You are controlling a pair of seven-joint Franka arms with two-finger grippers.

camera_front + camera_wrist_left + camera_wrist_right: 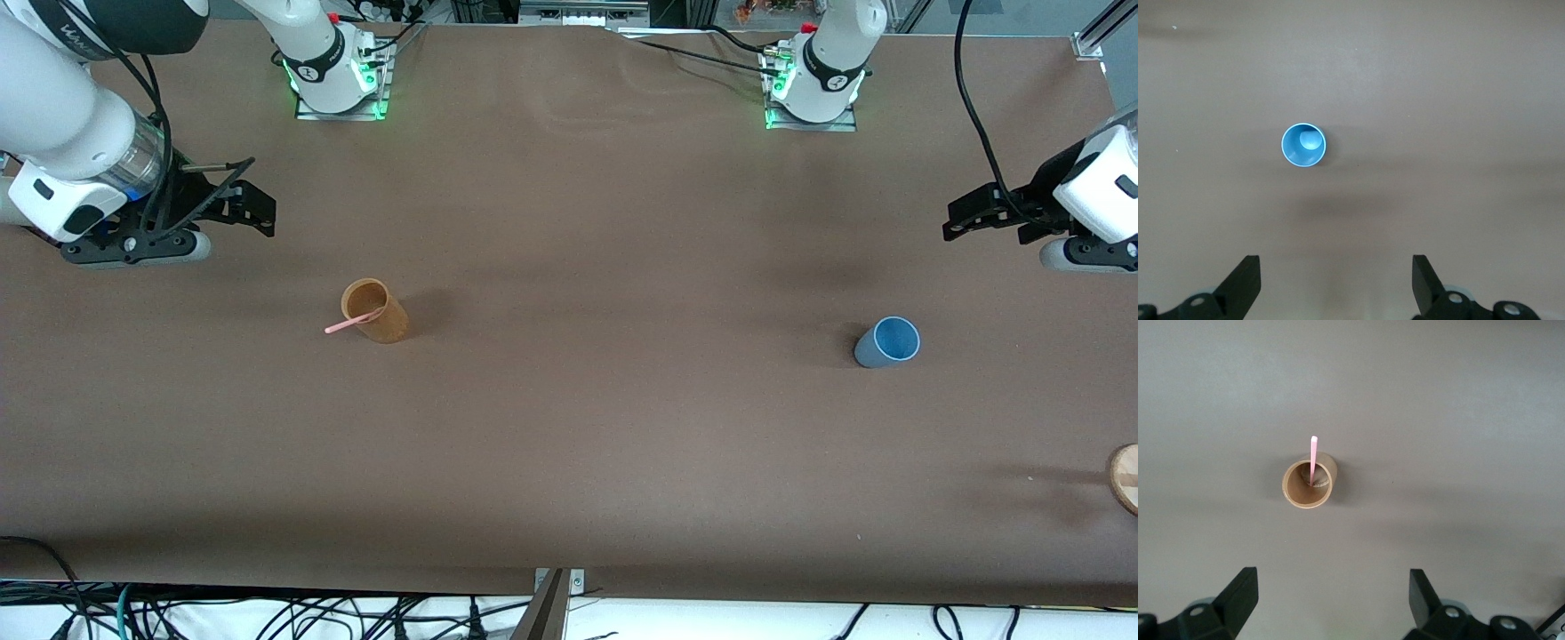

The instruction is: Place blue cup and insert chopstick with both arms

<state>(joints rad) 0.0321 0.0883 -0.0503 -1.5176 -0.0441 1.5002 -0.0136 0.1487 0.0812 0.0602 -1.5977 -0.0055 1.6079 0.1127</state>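
— So where's everything?
— Blue cup (pixel 887 342) stands at centre-right; the chopstick (pixel 351 321) leans in the brown cup (pixel 376 311), centre-left.
— Grippers?
— Left gripper (pixel 965 218) and right gripper (pixel 253 204) hover at the edges, fingers apart, holding nothing.

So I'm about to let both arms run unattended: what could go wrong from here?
The chopstick leans out of the brown cup; the open right gripper pulling it could tip that cup. The blue cup is light and stands alone; the open left gripper could knock it over on approach.
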